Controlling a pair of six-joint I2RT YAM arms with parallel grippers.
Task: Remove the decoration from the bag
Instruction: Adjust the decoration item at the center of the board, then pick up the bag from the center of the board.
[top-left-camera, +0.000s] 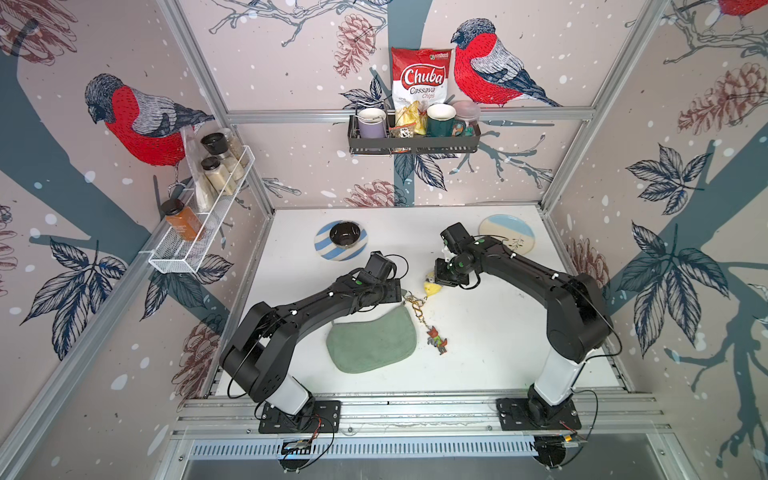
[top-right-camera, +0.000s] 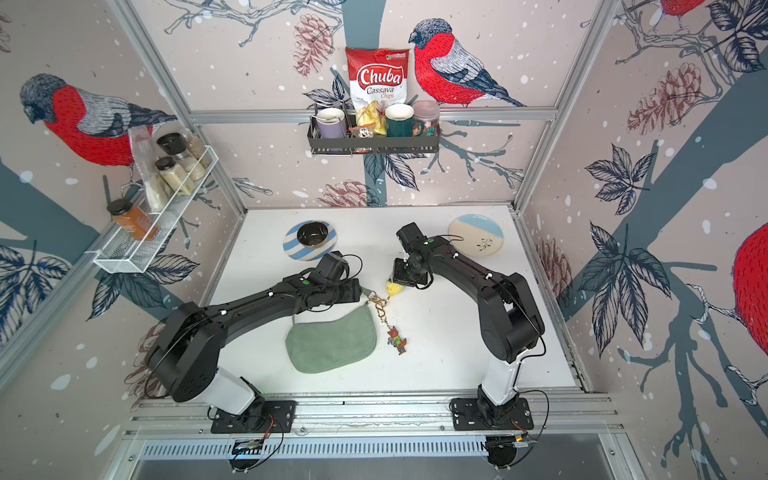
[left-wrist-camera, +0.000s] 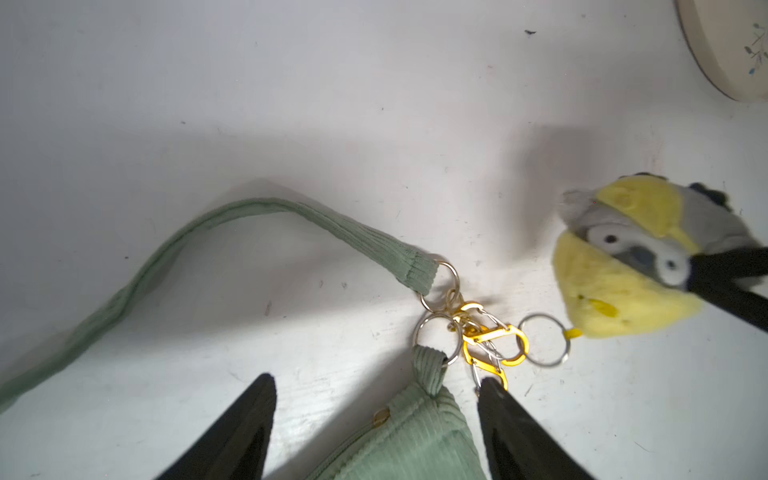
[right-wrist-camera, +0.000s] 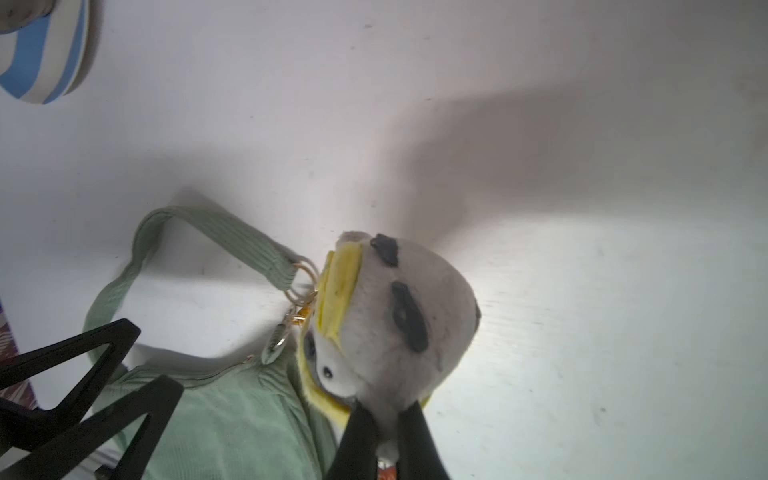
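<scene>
Sage-green ribbed bag (top-left-camera: 365, 343); yellow-and-grey plush (top-left-camera: 432, 286); yellow clips (left-wrist-camera: 494, 340); orange-red charm (top-left-camera: 436, 340); blue-and-white striped plate (top-left-camera: 328, 250); black bowl (top-left-camera: 344, 234); white bench (top-left-camera: 498, 332).

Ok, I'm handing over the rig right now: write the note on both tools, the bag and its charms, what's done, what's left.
Left tool: open, straddling the corner tab of the bag, gripping nothing.
Right tool: shut on the plush charm.
The bag lies flat on the table. The plush's ring is hooked into the yellow clips where the strap ends. The fox charm lies beside the bag, chained to the same cluster.
Done: plush gripped. Left: nothing is off yet; probably pin the bag corner, then unclip the plush.
</scene>
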